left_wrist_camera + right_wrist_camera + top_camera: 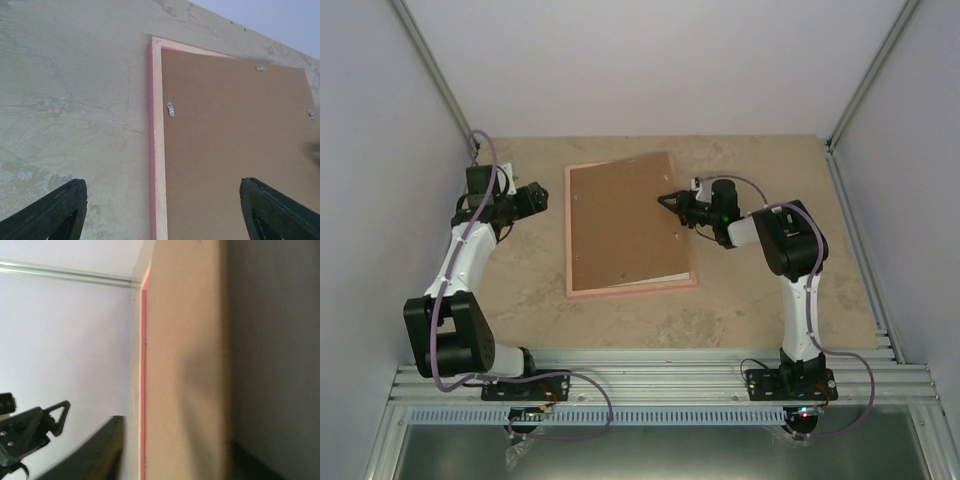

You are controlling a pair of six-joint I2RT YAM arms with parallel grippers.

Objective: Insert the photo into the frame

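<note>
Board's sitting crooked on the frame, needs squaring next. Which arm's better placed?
Probably right: the right claw is at the board's right edge, tips over it. The left claw hangs open off the frame's left side, over bare table.

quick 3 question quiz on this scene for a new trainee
1. True or false: the brown board lies square inside the pink frame.
2. The left end effector is: A open, B shut on the board.
3. Which end effector is at the board's right edge?

Key
1. False, it lies askew, with one corner past the frame.
2. A
3. The right end effector.
</note>
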